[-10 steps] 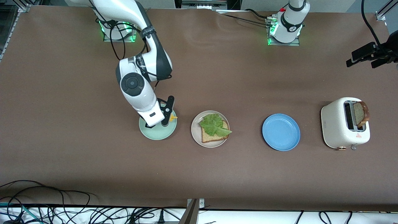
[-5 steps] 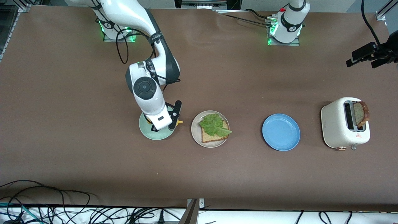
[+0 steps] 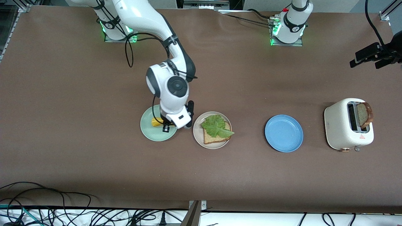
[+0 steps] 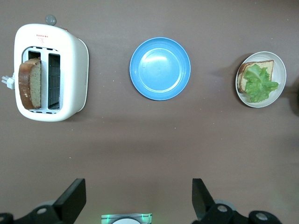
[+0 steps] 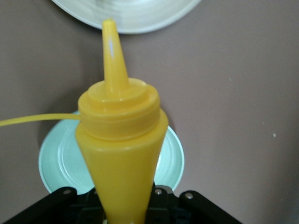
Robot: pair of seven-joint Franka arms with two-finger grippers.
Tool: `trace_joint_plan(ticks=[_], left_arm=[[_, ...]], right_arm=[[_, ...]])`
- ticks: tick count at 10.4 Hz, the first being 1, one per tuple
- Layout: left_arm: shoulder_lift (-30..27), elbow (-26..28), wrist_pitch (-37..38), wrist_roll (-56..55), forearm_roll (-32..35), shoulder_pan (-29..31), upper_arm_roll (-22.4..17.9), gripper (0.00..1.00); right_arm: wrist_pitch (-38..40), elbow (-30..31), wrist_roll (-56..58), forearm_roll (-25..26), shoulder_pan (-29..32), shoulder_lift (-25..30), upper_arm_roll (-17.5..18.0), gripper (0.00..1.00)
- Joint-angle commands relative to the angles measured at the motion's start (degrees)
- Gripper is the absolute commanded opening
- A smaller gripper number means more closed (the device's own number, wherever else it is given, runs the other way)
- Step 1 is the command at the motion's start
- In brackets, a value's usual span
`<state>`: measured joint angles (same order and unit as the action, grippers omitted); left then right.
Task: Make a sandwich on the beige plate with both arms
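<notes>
Front view: one bread slice (image 3: pixel 216 135) with the lettuce leaf (image 3: pixel 216 125) on top is seen on the beige plate (image 3: pixel 197 131), mid-bench. The right end effector (image 3: pixel 169 125) is pinched on a yellow squeeze bottle (image 3: pixel 156 122), carried over the edge of the mint green plate (image 3: pixel 150 128), just beside the beige one. The second slice (image 3: pixel 364 114) is still standing in the toaster (image 3: pixel 340 125) at the left arm's end; the blue plate (image 3: pixel 284 133) sits between. Left wrist view: the left end effector (image 4: pixel 139 205) is held spread wide, empty, high over the bench; this arm is judged waiting. Right wrist view: the bottle's nozzle is pointed toward the beige plate's rim (image 5: pixel 140 21). Judged roughly halfway: sauce and top slice are left.
</notes>
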<state>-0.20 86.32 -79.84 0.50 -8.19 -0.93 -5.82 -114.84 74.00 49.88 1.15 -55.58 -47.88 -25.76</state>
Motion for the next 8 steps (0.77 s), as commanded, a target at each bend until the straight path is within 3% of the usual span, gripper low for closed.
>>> trace_joint_plan(ticks=[1, 4, 8], left_arm=[[-0.1, -0.6, 0.7, 0.6, 0.8, 0.3, 0.3, 1.0], [-0.1, -0.6, 0.7, 0.6, 0.8, 0.3, 0.3, 1.0], [0.0, -0.6, 0.7, 0.6, 0.8, 0.3, 0.1, 1.0]], right_arm=[[-0.9, -3.2, -2.8, 3.2, -1.1, -2.8, 0.5, 0.0], [-5.0, -8.4, -5.0, 3.2, -1.4, -8.1, 1.0, 0.0], [-9.8, -8.6, -8.4, 3.4, -1.4, -10.8, 0.9, 0.0]])
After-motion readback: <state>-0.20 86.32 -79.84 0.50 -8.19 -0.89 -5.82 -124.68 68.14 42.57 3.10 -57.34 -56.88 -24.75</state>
